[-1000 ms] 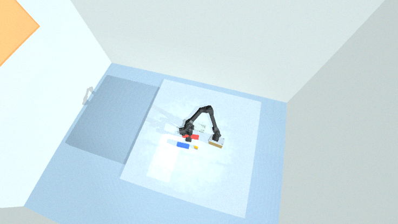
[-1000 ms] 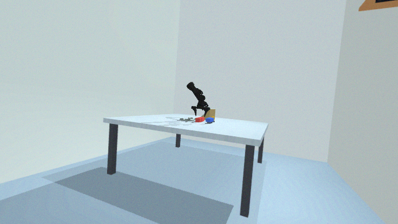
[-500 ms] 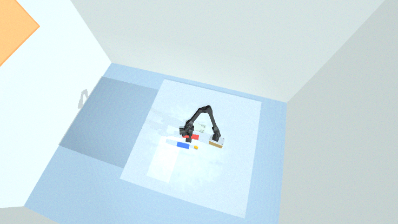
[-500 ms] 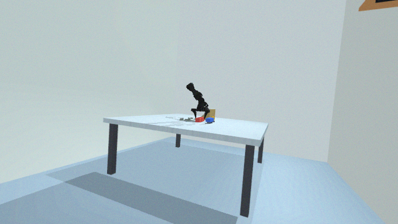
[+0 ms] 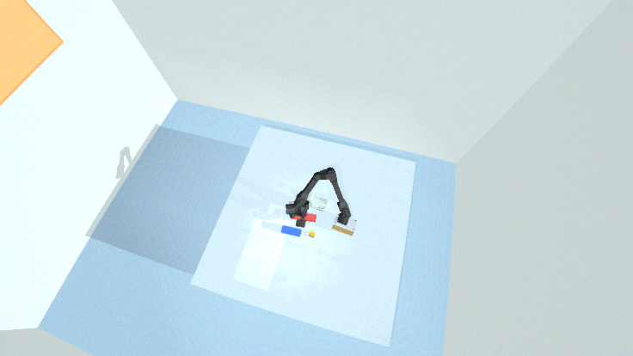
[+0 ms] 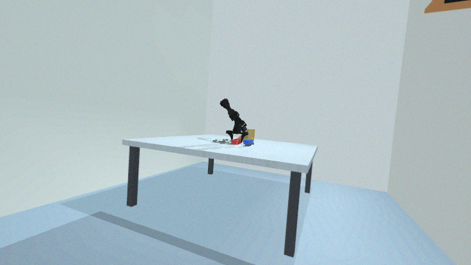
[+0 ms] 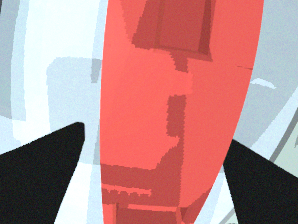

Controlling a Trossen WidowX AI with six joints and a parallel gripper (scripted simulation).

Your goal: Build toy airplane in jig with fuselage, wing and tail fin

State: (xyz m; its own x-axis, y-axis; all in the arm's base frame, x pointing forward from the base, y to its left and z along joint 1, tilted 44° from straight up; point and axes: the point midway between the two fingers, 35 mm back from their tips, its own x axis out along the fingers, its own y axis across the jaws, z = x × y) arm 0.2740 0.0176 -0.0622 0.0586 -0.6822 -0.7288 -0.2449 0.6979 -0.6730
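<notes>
Well open, the tool (image 5: 300, 217) (image 6: 237, 139) (image 7: 156, 139) hangs low with its two black fingers on opposite sides of the red fuselage (image 5: 309, 217) (image 6: 235, 141) (image 7: 145, 110), gripping nothing; the wrist view shows a gap on the left, while on the right the finger's edge and the red side meet in the picture, and whether they touch cannot be told. The fuselage lies on the desk (image 5: 353, 287) (image 6: 214, 155), outside the pale green jig (image 5: 318, 202) (image 6: 223, 141) (image 7: 290, 160), which sits just beside it. A recess shows in the fuselage's upper face, with part of another at the wrist view's lower edge, and shadows fall across the red. On the side away from the jig lies the blue wing (image 5: 291, 230) (image 6: 248, 141), near the fuselage but apart from it. Off one end of the wing rests the small yellow tail fin (image 5: 311, 234) (image 6: 252, 138). Neither piece is fitted to the fuselage. Farther along, the black arm (image 5: 338, 190) (image 6: 234, 116) rises from a tan-sided block (image 5: 342, 230) (image 6: 251, 134) and bends over toward the parts. Beyond the desk spreads the blue floor (image 5: 132, 265) (image 6: 355, 224), and an orange panel (image 5: 21, 44) (image 6: 444, 8) shows high on a wall.
</notes>
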